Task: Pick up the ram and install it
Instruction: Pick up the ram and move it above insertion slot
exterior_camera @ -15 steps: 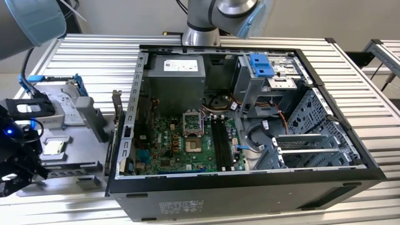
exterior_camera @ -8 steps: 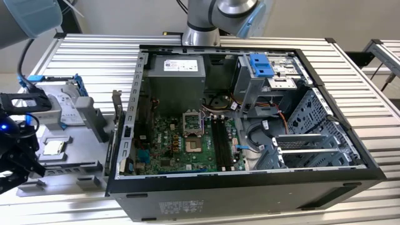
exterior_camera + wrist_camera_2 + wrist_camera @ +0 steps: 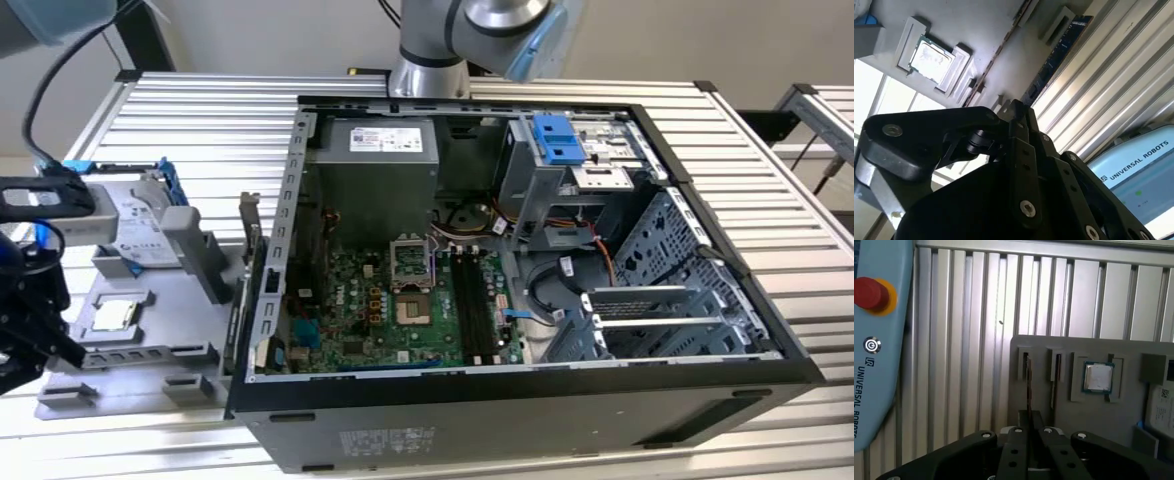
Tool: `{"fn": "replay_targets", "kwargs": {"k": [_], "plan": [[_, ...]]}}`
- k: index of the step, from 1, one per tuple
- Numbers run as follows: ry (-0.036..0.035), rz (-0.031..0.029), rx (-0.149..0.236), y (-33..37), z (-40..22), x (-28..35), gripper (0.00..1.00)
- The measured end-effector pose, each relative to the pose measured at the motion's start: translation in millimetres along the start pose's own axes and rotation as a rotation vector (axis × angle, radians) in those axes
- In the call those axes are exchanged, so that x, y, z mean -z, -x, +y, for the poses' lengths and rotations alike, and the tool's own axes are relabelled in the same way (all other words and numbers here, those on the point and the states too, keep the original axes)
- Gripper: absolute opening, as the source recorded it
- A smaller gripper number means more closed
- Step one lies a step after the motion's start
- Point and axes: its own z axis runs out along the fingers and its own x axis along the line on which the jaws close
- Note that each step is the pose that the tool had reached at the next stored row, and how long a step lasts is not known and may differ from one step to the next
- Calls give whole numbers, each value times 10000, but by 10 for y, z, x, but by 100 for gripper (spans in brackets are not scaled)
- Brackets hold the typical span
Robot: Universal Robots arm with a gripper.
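Poised low over the gray tray (image 3: 1074, 347) with the gripper (image 3: 1030, 420), right at the near end of the ram (image 3: 1028, 382). It is pinching the stick. On edge, lifted out of its tray slot, straight ahead of the gripper and running away from it: the ram, dark blue-green. Just beside that, off to one side, a second upright slot (image 3: 1056, 372), then the small silver chip (image 3: 1098, 376) lying flat in its recess, and farther the same way the hard drive (image 3: 1160, 405). On the gripper's opposite side, a blue teach pendant (image 3: 881, 365) over the slatted table (image 3: 969, 315). Across the tray from the gripper in the exterior view, the open computer case (image 3: 534, 430) with its motherboard (image 3: 360, 310).
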Motion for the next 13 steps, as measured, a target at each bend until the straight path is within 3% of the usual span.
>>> {"fn": "replay_targets", "kwargs": {"k": [13], "plan": [[-1,0,0,15,-4,487,0]]}}
